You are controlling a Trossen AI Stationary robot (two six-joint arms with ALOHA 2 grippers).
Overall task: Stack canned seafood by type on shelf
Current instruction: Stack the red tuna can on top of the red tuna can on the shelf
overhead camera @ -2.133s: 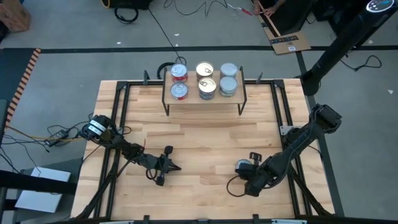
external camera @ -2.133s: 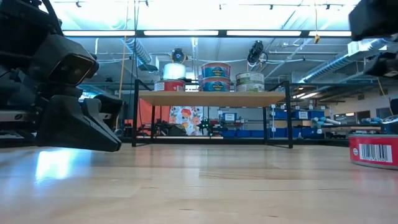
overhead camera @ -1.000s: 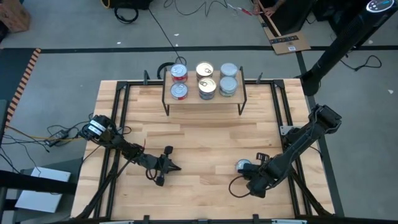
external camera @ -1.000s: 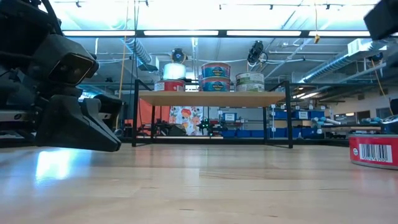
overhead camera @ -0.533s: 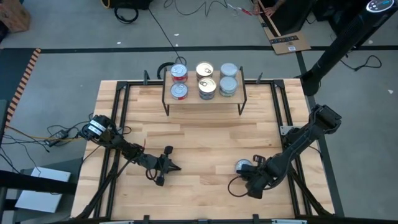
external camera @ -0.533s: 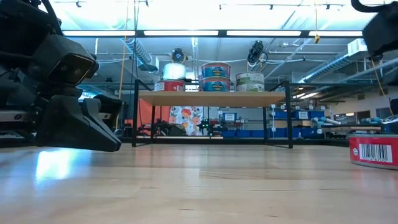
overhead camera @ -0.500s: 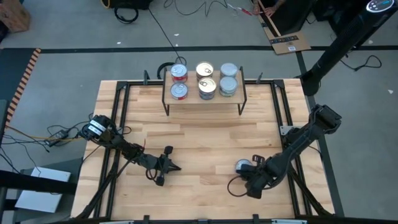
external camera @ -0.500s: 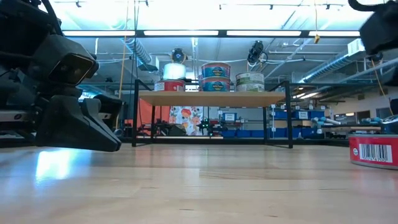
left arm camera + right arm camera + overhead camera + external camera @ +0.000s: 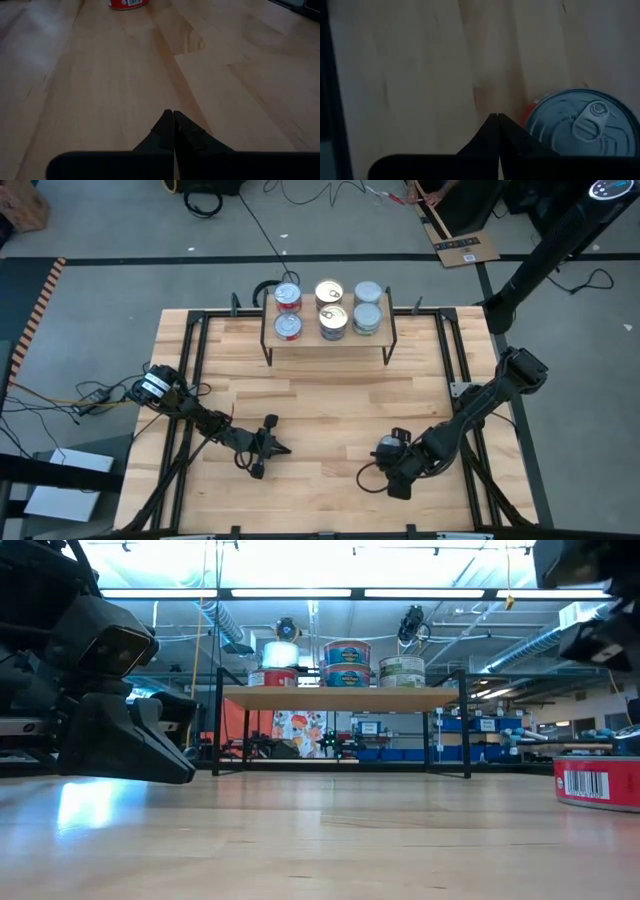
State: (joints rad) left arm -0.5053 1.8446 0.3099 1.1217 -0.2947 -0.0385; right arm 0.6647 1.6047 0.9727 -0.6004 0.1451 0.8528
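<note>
1. One short round red-sided tin with a silver pull-tab top (image 9: 578,123) is sitting loose on the big light-wood slatted table (image 9: 320,405), close to the front edge and nearer the right edge than the left. In the low view its red side with a barcode (image 9: 596,783) is showing.

2. More than six other tins are sitting on the small light-wood shelf on thin black legs (image 9: 328,337) at the middle of the table's back edge. They are in three rows by kind: the red tins (image 9: 287,297) toward the shelf's left edge, the gold-topped tins (image 9: 329,291) in the middle, and the bluish-topped tins (image 9: 367,293) toward its right edge.

3. The right gripper (image 9: 498,119) is hanging just above the table with its fingers pressed together, holding nothing. The loose tin is lying just beside the tips, not between them.

4. The left gripper (image 9: 283,448) is waiting near the front edge, left of the middle, with its fingers together and empty too.

5. To do this step well, I think the right gripper is needing to open wide first, then slide over until the tin is sitting right between its fingers.

6. It is best to squeeze the curved sides low down, so the smooth tin is not slipping or tipping.

7. The tin probably belongs on the red stack by the shelf's left edge.
</note>
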